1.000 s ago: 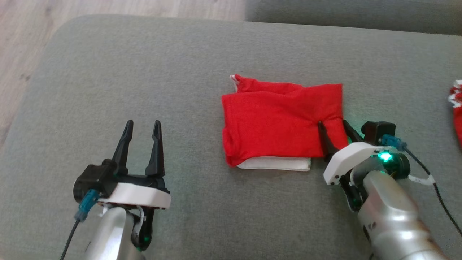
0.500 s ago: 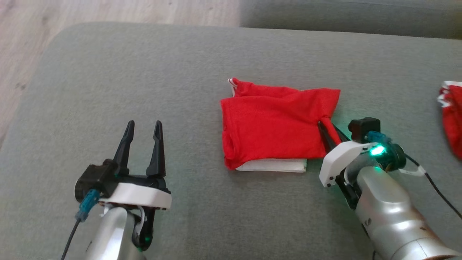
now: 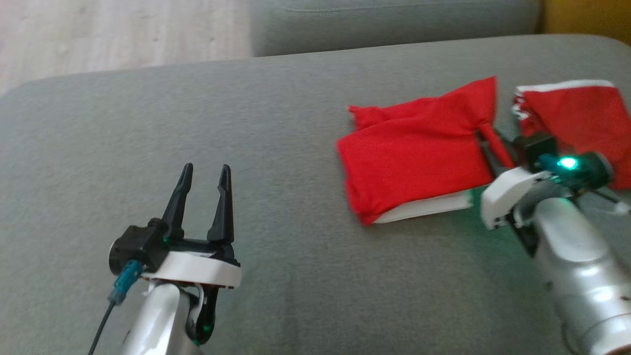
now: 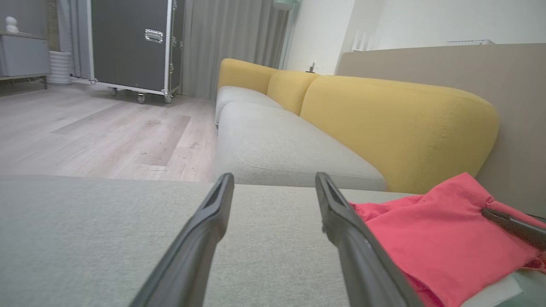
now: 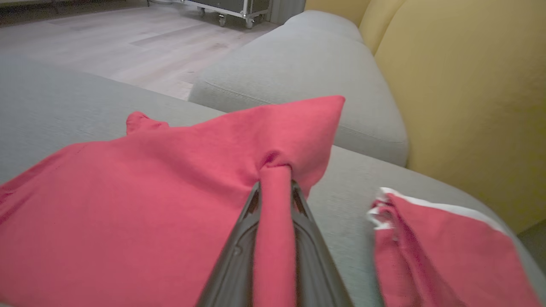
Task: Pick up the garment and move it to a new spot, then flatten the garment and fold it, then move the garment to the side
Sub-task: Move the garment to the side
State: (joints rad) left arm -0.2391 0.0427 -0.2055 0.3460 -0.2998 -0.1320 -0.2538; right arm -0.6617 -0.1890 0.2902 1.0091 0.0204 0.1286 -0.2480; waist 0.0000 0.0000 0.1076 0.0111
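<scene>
**Right gripper clamped on the folded red cloth garment; left gripper spread and holding nothing**

The folded red cloth garment lies on the broad grey fabric seat cushion, right of its middle in the head view, with a white layer showing along its near edge. At the garment's right edge, the right gripper's two dark fingers are closed on a gathered ridge of red cloth. The right wrist view shows that ridge running as a narrow strip straight down between the fingers. The fabric puckers just past the fingertips, and the far right corner of the garment stands up in a point beyond them. The rest of the garment spreads away to the left of the fingers and rests flat on the cushion. A small green light glows on the right wrist.

Just beyond the right gripper, on the far right of the same cushion, lies a second red garment with white trim. It is near the first, but I cannot tell whether the two touch.

The left gripper is at the lower left of the cushion, well apart from the garment. Its fingers are parted and there is only bare cushion between them. In the left wrist view, the garment shows past its right-hand finger.

Behind the cushion are a yellow upholstered sofa back, a pale wood floor and a black wheeled case.
</scene>
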